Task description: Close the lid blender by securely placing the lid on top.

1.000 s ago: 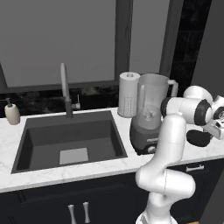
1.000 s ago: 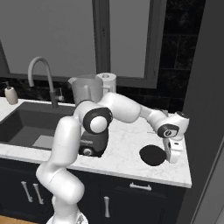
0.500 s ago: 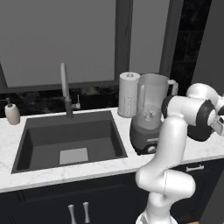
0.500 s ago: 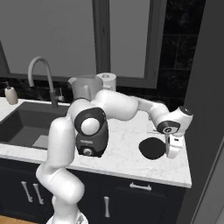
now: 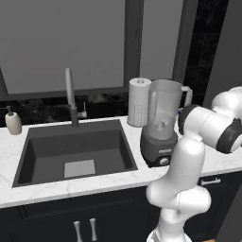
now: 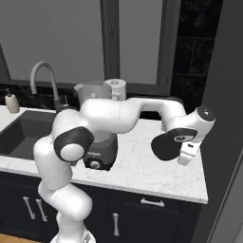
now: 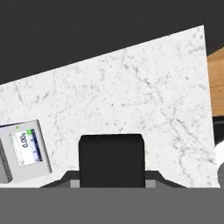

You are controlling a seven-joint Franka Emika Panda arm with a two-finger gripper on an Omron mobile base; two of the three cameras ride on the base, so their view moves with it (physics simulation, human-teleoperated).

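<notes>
Off the counter (image 6: 142,175) at its right end, the lid (image 6: 165,147) hangs in the air on edge, its black round face turned toward the right base camera. It sits against my gripper (image 6: 186,153), just to the left of the white hand in that view, with the marble well below it. From the hand camera the lid (image 7: 111,160) shows as a dark block with rounded top corners, rising between my fingertips, which show at its left and right sides. My jaws stand wide apart, one finger on each side of the lid, though the contact points are hidden.

My blender (image 6: 97,147) stands to the left, well apart from the lid, mostly behind my own arm in the right base view. From the left base camera the blender (image 5: 161,124) is clearer: dark base with a knob at the front, translucent jar upright with its handle to the right and its rim uncovered. A paper-towel roll (image 5: 139,102) stands just behind it, and the sink (image 5: 75,150) lies further left. A small scale (image 7: 27,150) lies on the counter (image 7: 131,96) at the hand view's left.
</notes>
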